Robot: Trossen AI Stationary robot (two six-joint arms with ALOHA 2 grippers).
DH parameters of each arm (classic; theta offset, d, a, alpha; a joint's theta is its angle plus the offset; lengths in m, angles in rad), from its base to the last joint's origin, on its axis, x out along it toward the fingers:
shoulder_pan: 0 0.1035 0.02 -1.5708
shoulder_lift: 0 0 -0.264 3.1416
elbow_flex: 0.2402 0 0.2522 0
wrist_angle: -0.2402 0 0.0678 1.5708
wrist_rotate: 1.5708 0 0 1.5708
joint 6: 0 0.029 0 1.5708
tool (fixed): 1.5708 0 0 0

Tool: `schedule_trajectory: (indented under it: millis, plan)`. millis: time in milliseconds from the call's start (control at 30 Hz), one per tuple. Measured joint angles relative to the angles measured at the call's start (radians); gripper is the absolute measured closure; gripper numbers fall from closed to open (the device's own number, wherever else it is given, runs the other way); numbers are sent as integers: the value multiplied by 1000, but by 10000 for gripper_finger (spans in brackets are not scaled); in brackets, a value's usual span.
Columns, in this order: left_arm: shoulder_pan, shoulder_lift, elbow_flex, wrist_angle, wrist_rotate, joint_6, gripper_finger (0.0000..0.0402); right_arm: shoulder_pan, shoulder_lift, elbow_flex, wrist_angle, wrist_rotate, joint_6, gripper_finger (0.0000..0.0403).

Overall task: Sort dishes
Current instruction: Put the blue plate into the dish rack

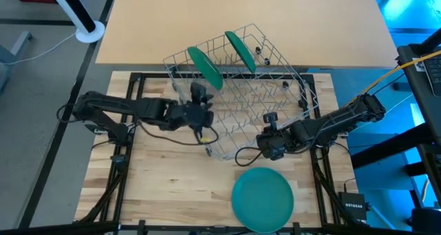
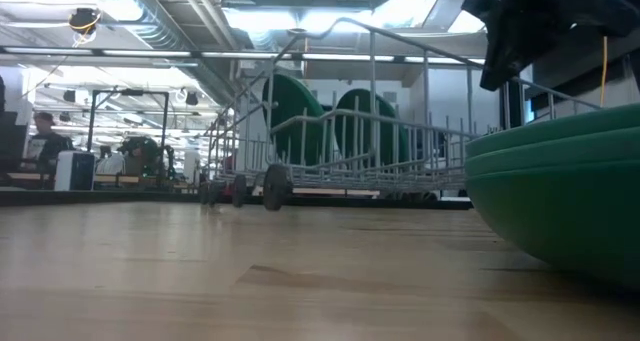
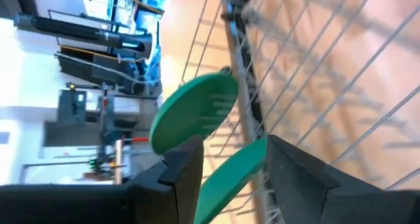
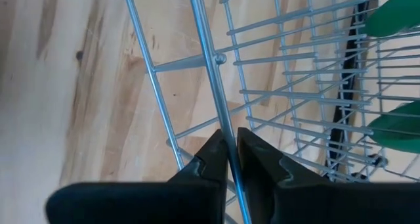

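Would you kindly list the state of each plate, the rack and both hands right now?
Two plates: standing on edge in the rack.
Stacked plates: lying flat on the table.
Wire rack: upright on the table.
Left hand: open, above the rack.
Right hand: shut on a rack wire.

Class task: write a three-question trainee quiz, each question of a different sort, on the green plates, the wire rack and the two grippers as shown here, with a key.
1. How many plates stand upright in the wire rack?
2. True or false: the right gripper is shut on a rack wire.
3. The stack of plates on the table lies: A) inside the rack B) at the near edge, outside the rack C) under the left gripper.

Key: 1. Two: the left plate and the right plate. 2. True. 3. B.
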Motion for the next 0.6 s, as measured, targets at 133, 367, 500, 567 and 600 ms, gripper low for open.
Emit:
schedule_trajectory:
  millis: [133, 367, 500, 567, 600]
  plan:
    - [-55, 1, 0, -23, 4, -111, 247, 0, 0, 1, 0, -54, 0, 368]
    - [-144, 15, 0, -78, 12, -403, 247, 0, 0, 1, 4, -139, 7, 362]
    - [-205, 21, 0, -77, 16, -549, 247, 0, -2, 3, 7, -164, 13, 321]
    - [-233, 28, 0, -73, 17, -617, 247, 0, -2, 3, 7, -163, 12, 296]
    - [-248, 32, 0, -75, 19, -656, 247, 0, -2, 3, 6, -163, 11, 284]
